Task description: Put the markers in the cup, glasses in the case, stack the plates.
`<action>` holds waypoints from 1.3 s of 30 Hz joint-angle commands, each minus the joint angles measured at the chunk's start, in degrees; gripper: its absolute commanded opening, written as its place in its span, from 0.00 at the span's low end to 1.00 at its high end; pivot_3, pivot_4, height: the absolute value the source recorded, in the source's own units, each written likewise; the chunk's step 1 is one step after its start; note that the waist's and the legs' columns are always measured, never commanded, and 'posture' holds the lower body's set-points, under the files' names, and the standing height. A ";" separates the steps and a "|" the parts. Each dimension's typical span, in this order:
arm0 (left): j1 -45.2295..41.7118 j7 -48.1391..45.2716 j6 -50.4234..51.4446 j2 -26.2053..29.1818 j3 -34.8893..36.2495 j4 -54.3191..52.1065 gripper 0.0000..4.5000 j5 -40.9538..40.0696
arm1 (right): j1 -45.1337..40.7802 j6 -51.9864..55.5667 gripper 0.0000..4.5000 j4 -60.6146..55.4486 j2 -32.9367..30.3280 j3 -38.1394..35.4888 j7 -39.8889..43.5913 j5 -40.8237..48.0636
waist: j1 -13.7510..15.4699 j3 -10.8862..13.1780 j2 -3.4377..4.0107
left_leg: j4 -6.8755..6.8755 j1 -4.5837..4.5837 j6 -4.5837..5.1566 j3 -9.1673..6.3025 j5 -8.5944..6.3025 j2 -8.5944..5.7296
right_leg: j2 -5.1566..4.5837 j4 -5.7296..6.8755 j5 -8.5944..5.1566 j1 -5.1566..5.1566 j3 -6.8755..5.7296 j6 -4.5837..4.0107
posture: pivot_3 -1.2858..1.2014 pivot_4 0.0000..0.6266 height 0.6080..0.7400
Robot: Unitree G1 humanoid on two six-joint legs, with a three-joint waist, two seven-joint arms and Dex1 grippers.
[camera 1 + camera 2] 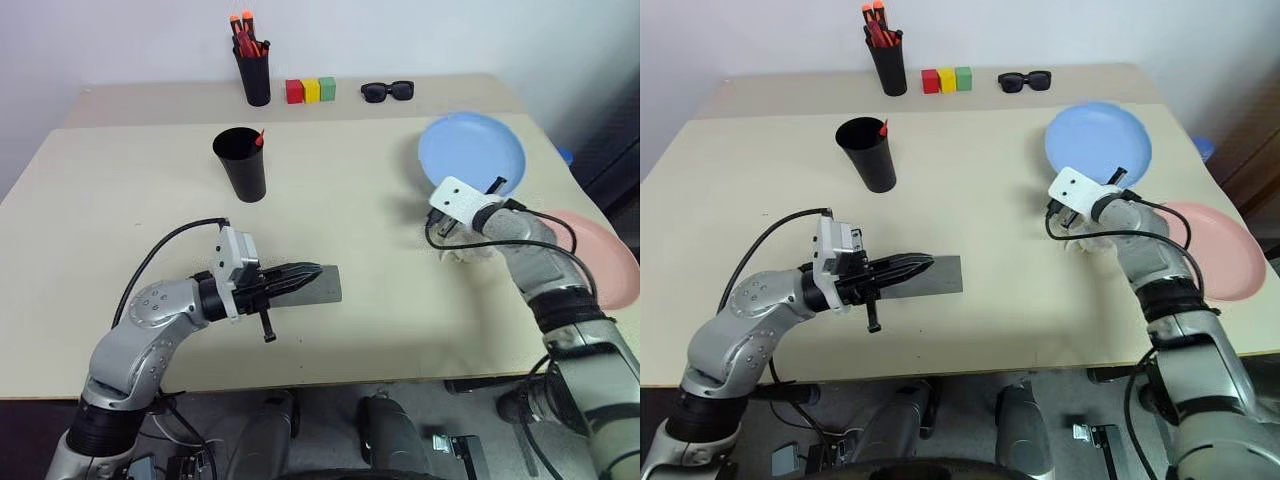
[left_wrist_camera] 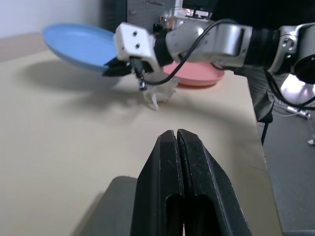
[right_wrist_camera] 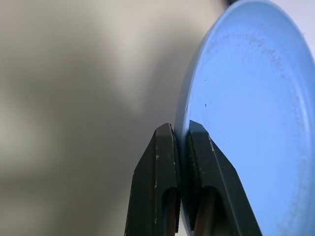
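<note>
the light blue plate (image 1: 470, 150) sits tilted off the table (image 1: 120, 220), its near rim pinched between my right gripper (image 3: 181, 135) fingers. the pale pink plate (image 1: 610, 262) lies flat at about 4 o'clock from it, near the table's right edge, so i judge the carry goes that way, and my right arm is the nearer one. my left gripper (image 1: 300, 277) is pressed together, empty, over the grey case (image 1: 325, 285)

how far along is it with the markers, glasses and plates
A red marker already stands in the cup. The grey case lies closed under the shut left gripper. The right gripper pinches the blue plate's rim; stacking with the pink plate remains.
</note>
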 commanded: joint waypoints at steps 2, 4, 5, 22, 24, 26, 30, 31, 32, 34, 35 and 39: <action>-2.21 -1.59 -1.92 -0.99 -3.16 0.64 0.00 1.17 | 8.27 10.10 0.00 -20.45 -5.21 -12.12 4.72 5.89 | 0.37 0.00 0.01 | 0.03 -0.01 0.01 -0.02 0.00 0.01 | 0.00 0.01 -0.01 0.01 0.00 -0.01 | 0.52 0.24 1.00; -3.72 -2.49 -2.47 -1.76 -5.08 2.14 0.00 1.92 | 16.26 14.55 0.00 -28.89 -7.74 -18.57 8.12 8.19 | 0.37 -0.01 0.01 | 0.04 0.00 0.02 0.00 -0.01 0.02 | 0.00 0.01 -0.05 0.03 0.00 -0.09 | 0.52 0.24 1.00; -4.62 -2.99 -2.87 -2.30 -6.01 3.15 0.00 2.39 | 21.04 16.27 0.00 -32.44 -8.89 -22.23 9.83 8.81 | 1.06 -0.07 0.12 | 0.06 0.01 0.02 -0.01 -0.01 0.02 | 0.00 0.01 -0.06 0.04 -0.01 -0.10 | 0.52 0.24 1.00; -8.43 -9.16 -8.00 -4.55 -9.07 12.32 0.00 5.34 | 48.36 22.91 0.53 -42.98 -9.11 -35.72 13.27 8.66 | 0.30 -0.22 0.35 | 0.18 0.13 0.10 0.12 -0.07 0.14 | -0.04 0.00 -0.09 0.19 0.01 -0.22 | 0.52 0.24 1.00; -8.01 -8.64 -8.00 -4.54 -8.85 12.04 0.00 5.51 | 47.28 22.13 0.76 -42.78 -9.49 -34.98 12.89 8.47 | 0.68 -0.22 0.35 | 0.18 0.12 0.10 0.12 -0.07 0.14 | -0.06 -0.01 -0.09 0.19 0.01 -0.22 | 0.52 0.24 1.00; -7.41 -7.60 -7.94 -4.62 -8.48 11.58 0.00 5.83 | 43.56 21.93 0.85 -43.20 -8.49 -34.29 12.90 11.02 | 0.72 -0.21 0.35 | 0.19 0.12 0.10 0.14 -0.07 0.14 | -0.07 -0.02 -0.09 0.20 0.01 -0.22 | 0.52 0.24 1.00; -6.71 -6.12 -7.56 -4.74 -8.19 10.81 0.00 6.18 | 38.22 24.74 0.85 -45.47 -5.17 -32.78 15.32 18.38 | 0.93 -0.21 0.34 | 0.19 0.13 0.10 0.08 -0.07 0.21 | -0.06 -0.01 -0.09 0.22 -0.01 -0.22 | 0.52 0.24 1.00; -6.52 -5.86 -7.45 -4.66 -8.09 10.53 0.00 6.12 | 37.25 25.67 0.85 -45.67 -4.42 -31.61 15.59 19.60 | 1.04 -0.21 0.34 | 0.18 0.13 0.10 0.08 -0.07 0.21 | -0.05 -0.02 -0.09 0.22 -0.02 -0.21 | 0.52 0.24 1.00; -6.35 -5.66 -7.34 -4.55 -8.01 10.23 0.00 6.03 | 36.54 25.65 0.85 -45.43 -3.90 -30.07 15.52 19.89 | 1.14 -0.21 0.33 | 0.18 0.12 0.11 0.07 -0.08 0.21 | -0.05 -0.04 -0.10 0.22 -0.01 -0.20 | 0.52 0.24 1.00; -6.08 -5.32 -7.08 -4.39 -7.83 9.65 0.00 5.83 | 35.00 24.53 0.85 -43.54 -2.86 -26.06 14.10 18.65 | 1.27 -0.21 0.33 | 0.18 0.09 0.11 0.05 -0.08 0.17 | -0.06 -0.05 -0.10 0.22 -0.01 -0.19 | 0.52 0.24 1.00; -6.01 -5.17 -6.98 -4.32 -7.78 9.42 0.00 5.75 | 34.25 24.00 0.85 -42.49 -2.26 -24.35 13.35 18.11 | 1.24 -0.20 0.33 | 0.19 0.06 0.11 0.03 -0.07 0.15 | -0.07 -0.05 -0.10 0.21 -0.01 -0.19 | 0.52 0.24 1.00; -6.03 -4.39 -6.70 -4.22 -7.69 8.97 0.00 5.80 | 31.66 22.25 0.85 -38.15 -0.66 -19.25 10.51 15.92 | 1.15 -0.20 0.33 | 0.21 0.07 0.11 0.03 -0.07 0.14 | -0.07 -0.05 -0.10 0.21 -0.01 -0.20 | 0.52 0.24 1.00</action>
